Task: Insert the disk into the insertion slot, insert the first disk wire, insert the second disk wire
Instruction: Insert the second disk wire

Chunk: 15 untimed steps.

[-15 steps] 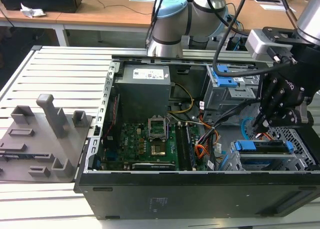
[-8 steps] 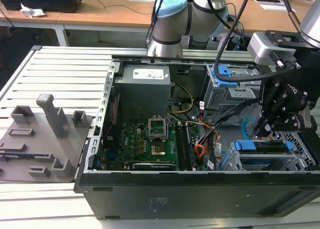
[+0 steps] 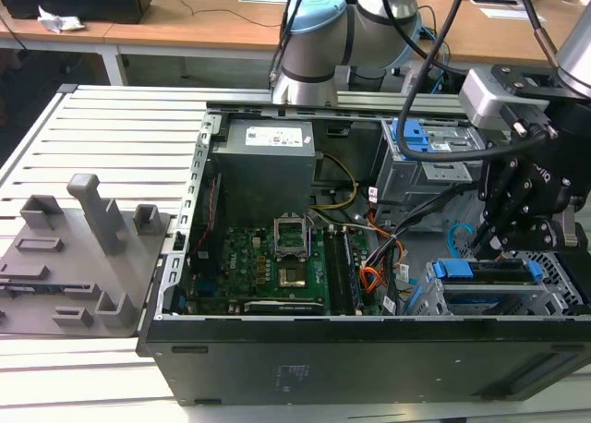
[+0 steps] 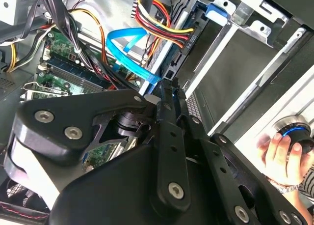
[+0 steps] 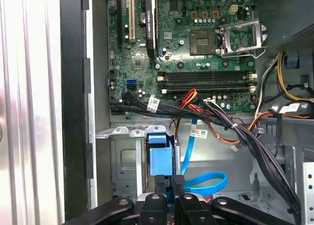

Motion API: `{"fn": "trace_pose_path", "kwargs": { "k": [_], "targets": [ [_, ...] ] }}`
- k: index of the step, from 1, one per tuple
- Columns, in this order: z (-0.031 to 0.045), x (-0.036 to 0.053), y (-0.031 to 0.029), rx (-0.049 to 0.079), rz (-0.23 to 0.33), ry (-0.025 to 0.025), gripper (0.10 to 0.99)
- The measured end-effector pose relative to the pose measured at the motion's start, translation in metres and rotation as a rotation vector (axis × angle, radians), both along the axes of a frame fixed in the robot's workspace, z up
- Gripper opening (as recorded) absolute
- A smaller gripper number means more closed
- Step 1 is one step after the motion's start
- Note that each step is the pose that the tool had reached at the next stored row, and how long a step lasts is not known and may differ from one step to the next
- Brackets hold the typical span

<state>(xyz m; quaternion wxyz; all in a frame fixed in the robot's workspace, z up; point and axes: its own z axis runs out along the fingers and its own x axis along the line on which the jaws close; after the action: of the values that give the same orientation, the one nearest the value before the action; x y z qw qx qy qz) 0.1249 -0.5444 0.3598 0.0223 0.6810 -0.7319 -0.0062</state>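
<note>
Looks abt halfway: the disk [image 3: 488, 273] w/ blue bracket sits in the insertion slot [image 3: 517, 298] at the case's front corner, while the tool [image 4: 169, 90], fingers nearly shut, pinches the second disk wire [image 4: 128, 55] plug by the drive's connector edge.

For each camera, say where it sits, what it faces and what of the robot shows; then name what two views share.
Exterior view: off the arm, above the open computer case; shows the arm and gripper over the disk.
Second wrist view: on the arm, past the gripper toward the second disk wire.
First wrist view: on the arm, facing the motherboard.
Both wrist views share the second disk wire.
</note>
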Motion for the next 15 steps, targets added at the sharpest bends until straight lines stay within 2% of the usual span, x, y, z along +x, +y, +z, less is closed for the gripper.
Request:
{"fn": "trace_pose_path", "kwargs": {
  "k": [10, 15],
  "targets": [
    [-0.0056, 0.0004, -0.0022, 0.0, 0.0, 0.0, 0.161],
    [-0.0092, 0.0066, -0.0018, 0.0, 0.0, 0.001, 0.161]
  ]
}}
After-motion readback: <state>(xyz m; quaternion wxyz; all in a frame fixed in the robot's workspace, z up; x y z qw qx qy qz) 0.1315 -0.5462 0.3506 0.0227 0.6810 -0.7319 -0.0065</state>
